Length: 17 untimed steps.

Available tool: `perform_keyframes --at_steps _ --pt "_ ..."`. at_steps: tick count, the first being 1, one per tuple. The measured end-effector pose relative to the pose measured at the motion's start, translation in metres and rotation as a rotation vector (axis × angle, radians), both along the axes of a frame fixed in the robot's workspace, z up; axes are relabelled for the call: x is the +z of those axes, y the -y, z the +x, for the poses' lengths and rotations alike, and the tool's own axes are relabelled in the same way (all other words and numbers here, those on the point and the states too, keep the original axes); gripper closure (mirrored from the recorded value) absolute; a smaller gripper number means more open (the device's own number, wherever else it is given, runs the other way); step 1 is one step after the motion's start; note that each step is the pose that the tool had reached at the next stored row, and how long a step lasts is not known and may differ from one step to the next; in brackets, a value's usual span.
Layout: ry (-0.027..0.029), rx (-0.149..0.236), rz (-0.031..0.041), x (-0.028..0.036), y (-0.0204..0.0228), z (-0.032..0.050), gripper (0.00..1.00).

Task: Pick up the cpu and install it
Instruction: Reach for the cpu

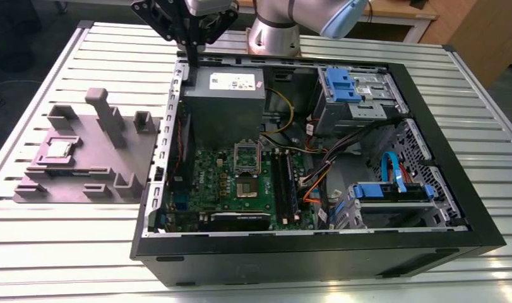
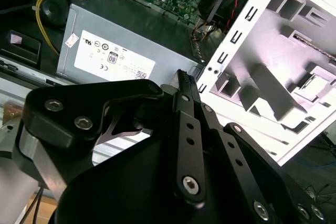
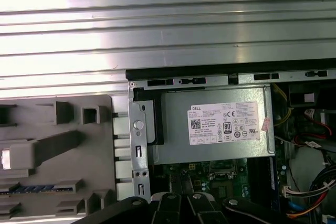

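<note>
1. While the gripper [image 1: 190, 53] hangs over the edge of the open computer case [image 1: 458, 211], just beside the power supply [image 1: 225, 95], we see its pincer clenched on nothing, the black fingers [image 2: 184, 85] pressed together.
2. We find the cpu [image 1: 60, 149] lying flat in a recess of the grey fixture [image 1: 112, 164] on the slatted table [image 1: 36, 252], at the exterior view's left of the case and well apart from the gripper.
3. We see the green motherboard [image 1: 213, 183] inside the case.
</note>
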State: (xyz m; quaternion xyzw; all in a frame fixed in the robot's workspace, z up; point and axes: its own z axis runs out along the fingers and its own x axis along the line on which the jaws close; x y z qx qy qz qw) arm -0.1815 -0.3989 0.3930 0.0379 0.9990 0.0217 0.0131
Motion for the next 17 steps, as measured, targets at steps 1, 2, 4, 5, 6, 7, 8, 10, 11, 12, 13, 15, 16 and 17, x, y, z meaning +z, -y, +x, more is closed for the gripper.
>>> perform_keyframes --at_steps 1,2,4,5,6,7,8,10,11,12,13,15,16,17 --pt "-0.0001 0.000 -0.0001 0.0000 0.0000 -0.0005 0.89" --pt "-0.0001 0.000 -0.0001 0.0000 0.0000 -0.0010 0.89" --pt "0.0000 0.000 0.0000 0.0000 0.0000 -0.0016 0.89" --pt "-0.0001 0.000 -0.0001 0.0000 0.0000 -0.0019 0.89" --pt "0.0000 0.000 -0.0001 0.0000 0.0000 -0.0022 0.89" --pt "-0.0001 0.000 0.0000 0.0000 0.0000 -0.0025 0.89" --pt "-0.0001 0.000 -0.0001 0.0000 0.0000 -0.0028 0.89" --pt "-0.0001 0.000 -0.0001 -0.0001 0.0000 -0.0033 0.89" --pt "0.0000 0.000 0.0000 -0.0001 0.0000 -0.0036 0.89" --pt "0.0000 0.000 -0.0001 -0.0001 0.0000 -0.0039 0.89" --pt "0.0000 0.000 0.0000 -0.0001 0.0000 -0.0042 0.89" --pt "-0.0001 0.000 -0.0001 -0.0001 0.0000 -0.0048 0.89" --pt "-0.0001 0.000 0.0000 -0.0001 0.0000 -0.0052 0.89" --pt "0.0000 0.000 0.0000 -0.0001 0.0000 -0.0056 0.89"
